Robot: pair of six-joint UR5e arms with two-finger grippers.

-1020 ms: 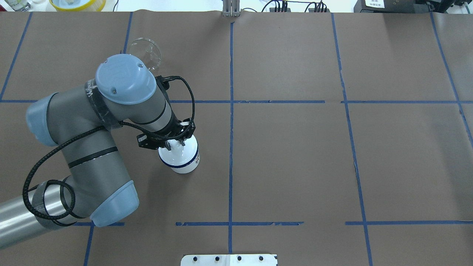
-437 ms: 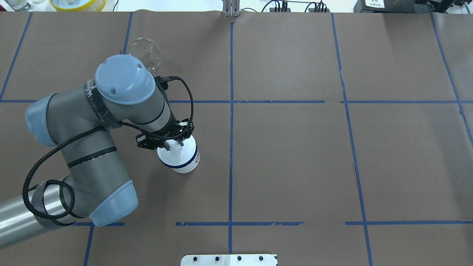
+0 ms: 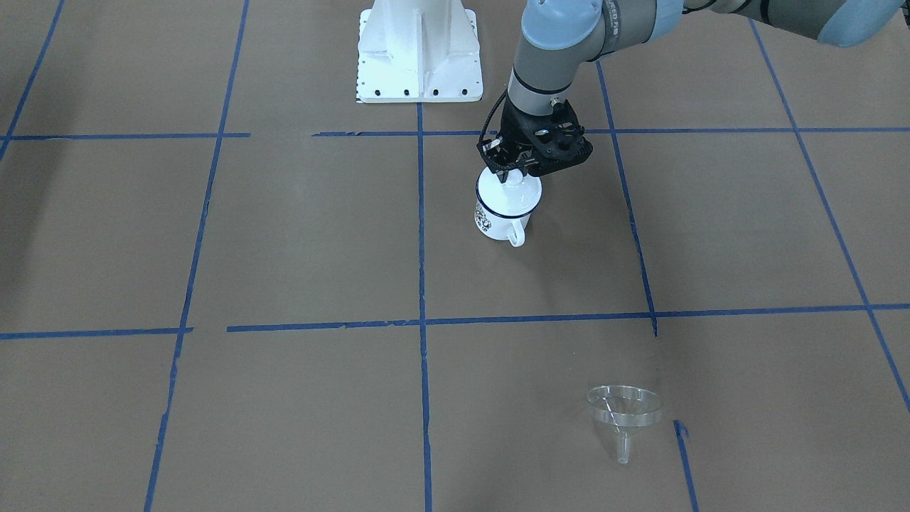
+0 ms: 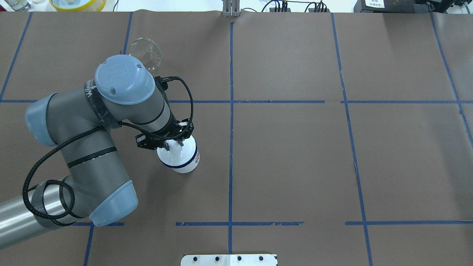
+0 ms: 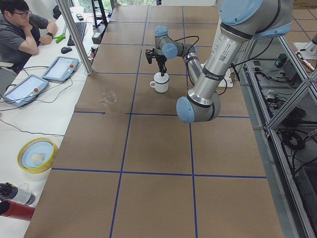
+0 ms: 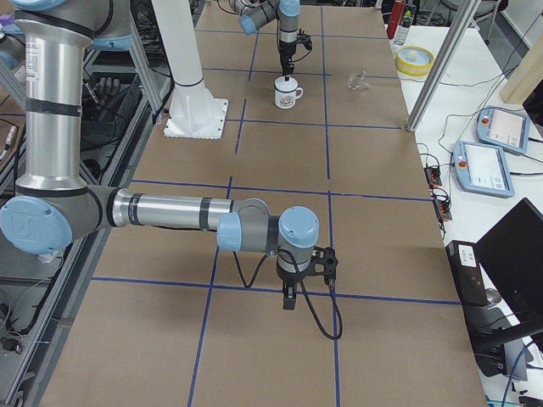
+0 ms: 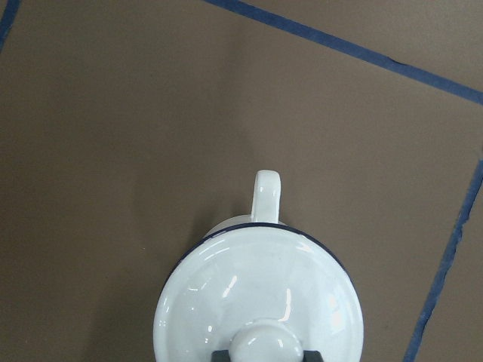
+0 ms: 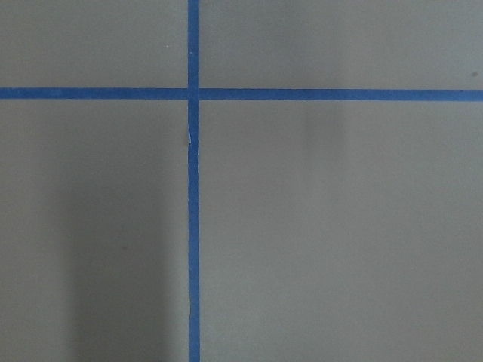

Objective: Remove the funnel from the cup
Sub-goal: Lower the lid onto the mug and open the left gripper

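Note:
The clear funnel (image 3: 624,409) lies on the brown table, well apart from the cup, and also shows in the overhead view (image 4: 146,51). The white cup (image 3: 501,213) with its dark blue rim stands upright, handle (image 7: 266,196) pointing away from the robot. A white round lid (image 7: 260,294) with a knob covers it. My left gripper (image 3: 513,174) is right above the cup, its fingers closed on the lid's knob (image 4: 173,145). My right gripper (image 6: 288,301) hangs low over bare table far from both; I cannot tell whether it is open or shut.
The white robot base plate (image 3: 419,57) stands behind the cup. A yellow bowl (image 5: 37,154), bottles (image 5: 15,208) and tablets (image 5: 59,68) are on the side bench, where a person (image 5: 22,34) sits. Blue tape lines (image 8: 192,226) cross the table.
My left gripper and the lid under it have hardly moved. The funnel has not moved.

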